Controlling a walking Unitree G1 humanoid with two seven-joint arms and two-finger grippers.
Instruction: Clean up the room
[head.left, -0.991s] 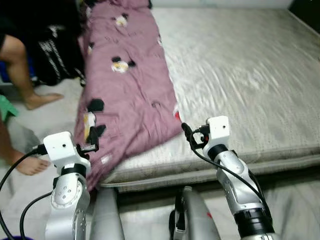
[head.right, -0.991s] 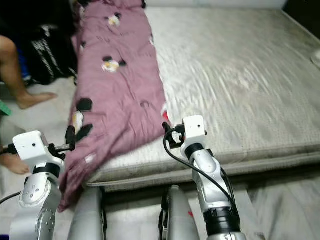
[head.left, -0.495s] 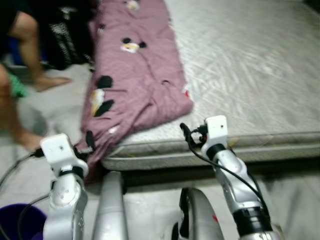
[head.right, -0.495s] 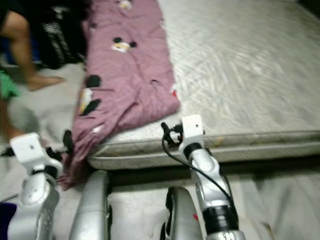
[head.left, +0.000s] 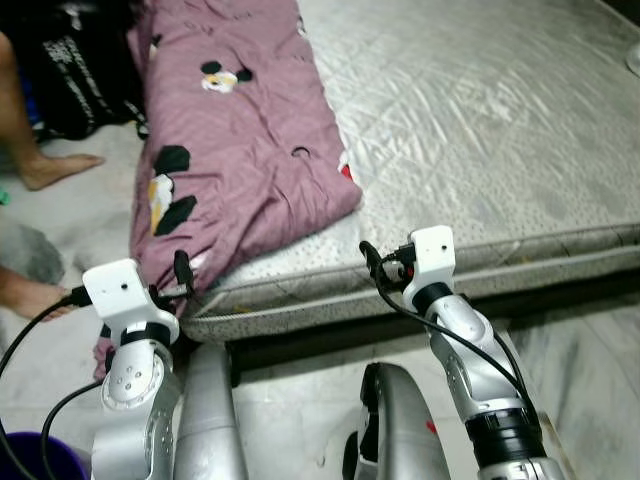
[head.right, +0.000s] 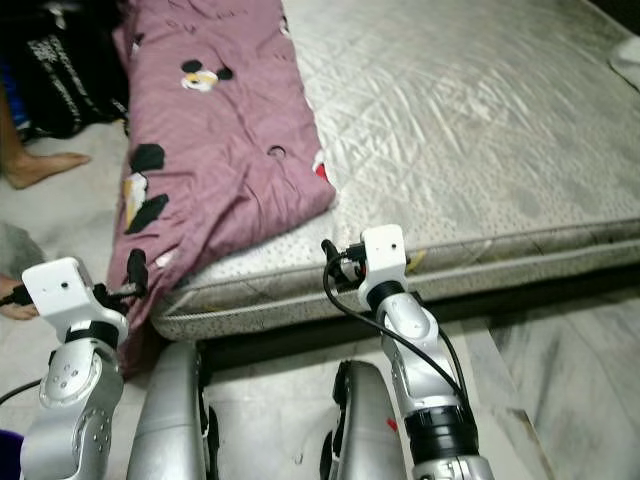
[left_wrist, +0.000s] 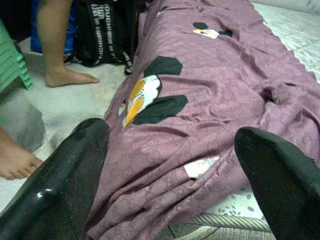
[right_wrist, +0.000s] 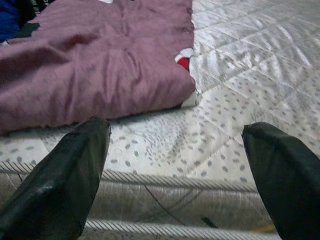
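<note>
i'm at the foot edge of a bare grey quilted mattress (head.left: 480, 110), both arms raised in front of it. left gripper (left_wrist: 170, 165) fingers spread wide, nothing between them, aimed at the mauve blanket (head.left: 235, 150) with mouse-head cartoon prints, which lies along the mattress's left side and droops over the corner toward the floor. right gripper (right_wrist: 175, 150) also spread and empty, near the mattress's piped edge just beside the blanket's lower corner. off to the left on the tiled floor: a person's bare foot (head.left: 55, 168), a second foot (left_wrist: 15, 160), a black bag (left_wrist: 107, 30) with white lettering i can't read, a green stool leg (left_wrist: 12, 62). purple bin rim (head.left: 30, 465) by my left arm.
</note>
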